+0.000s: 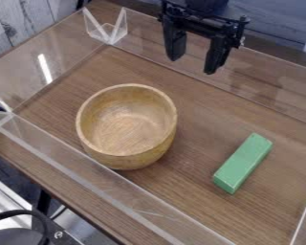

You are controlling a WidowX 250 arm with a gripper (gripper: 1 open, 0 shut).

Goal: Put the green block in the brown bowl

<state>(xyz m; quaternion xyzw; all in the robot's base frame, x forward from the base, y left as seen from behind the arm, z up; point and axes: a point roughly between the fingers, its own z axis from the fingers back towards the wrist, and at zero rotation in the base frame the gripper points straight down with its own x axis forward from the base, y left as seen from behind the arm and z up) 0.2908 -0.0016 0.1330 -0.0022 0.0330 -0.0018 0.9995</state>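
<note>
Bowl of brown wood, the brown bowl [126, 125], sits empty on the wooden desk [201, 100], below and left of the tool [197, 55], which hangs released with jaws spread, holding nothing. The green block [244, 163] lies well below it, slightly right, outside the bowl.

The gripper [195, 54] hangs over the far side of the wooden table [201, 120], jaws wide apart and empty. The bowl [126, 124] sits left of centre. The green block [244, 162] lies flat to its right, well apart from both.
</note>
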